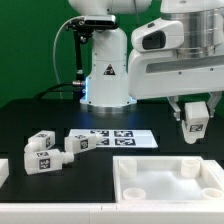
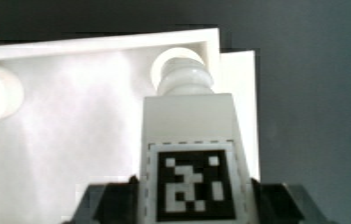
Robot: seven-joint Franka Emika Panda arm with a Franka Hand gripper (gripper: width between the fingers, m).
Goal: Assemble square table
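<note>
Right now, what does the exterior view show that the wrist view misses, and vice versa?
Only the exterior view: loose legs, the marker board, the robot's base. Only the wrist view: the tip of the held leg lined up with a corner hole. Both: the end effector shut on that leg, over the tabletop.

Dark backdrop, bright whites, soft, low-resolution blur

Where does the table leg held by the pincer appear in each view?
Exterior view: the leg hangs in the pincer at that view's right, above the square tabletop's far edge.
Wrist view: the leg fills the middle, tag facing the camera, tip over a tabletop corner.
Shared landmark: the white tabletop.
</note>
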